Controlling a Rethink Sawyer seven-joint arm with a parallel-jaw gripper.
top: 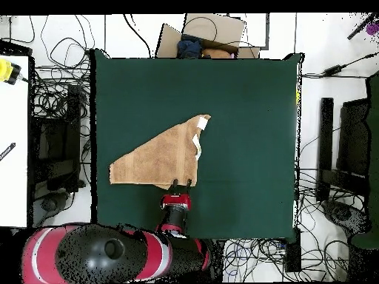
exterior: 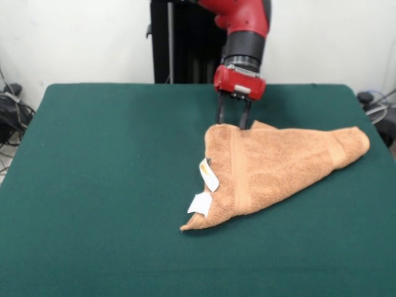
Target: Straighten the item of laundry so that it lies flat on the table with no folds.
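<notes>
The orange-tan towel (exterior: 272,167) lies on the green table (exterior: 99,185), right of centre, folded over into a rough triangle. A woven band runs down its left part and two white tags (exterior: 208,174) stick out at its left edge. My gripper (exterior: 232,124) is open, its two dark fingers pointing down. Their tips are at the towel's far corner, nearest the robot. In the overhead view the towel (top: 163,155) lies left of centre on the table (top: 244,111), and the gripper (top: 182,183) stands at its lower edge.
The black pedestal column (exterior: 170,43) stands behind the table's far edge. In the overhead view, cables (top: 59,133) and equipment ring the table, with a cardboard box (top: 211,33) past its top edge and a white desk (top: 13,140) at the left.
</notes>
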